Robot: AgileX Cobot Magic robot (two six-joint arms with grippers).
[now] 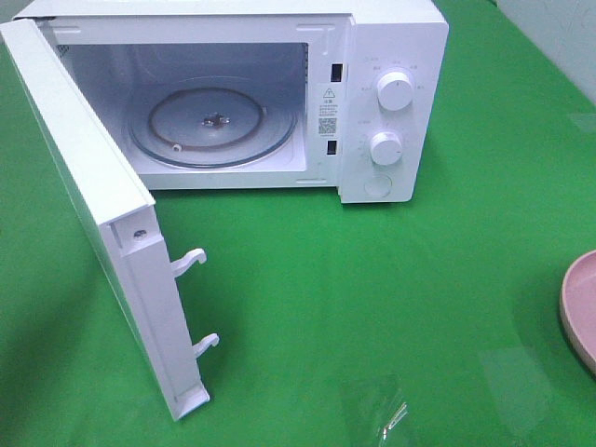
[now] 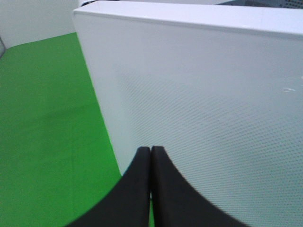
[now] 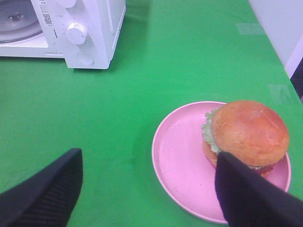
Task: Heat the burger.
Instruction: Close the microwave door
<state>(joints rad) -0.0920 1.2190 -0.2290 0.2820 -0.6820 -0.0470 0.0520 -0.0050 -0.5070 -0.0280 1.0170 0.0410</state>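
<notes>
Green table (image 3: 142, 94); right claw (image 3: 147, 189) wide open above burger (image 3: 246, 132).

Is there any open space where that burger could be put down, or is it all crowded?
Inside the microwave, the glass turntable is bare, and its door stands wide open. Green cloth lies free between the microwave front and the pink plate. The plate is crowded on the side holding the burger.

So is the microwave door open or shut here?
Open. The door is swung wide, its latch hooks exposed, and the bare glass turntable inside the microwave is visible.
</notes>
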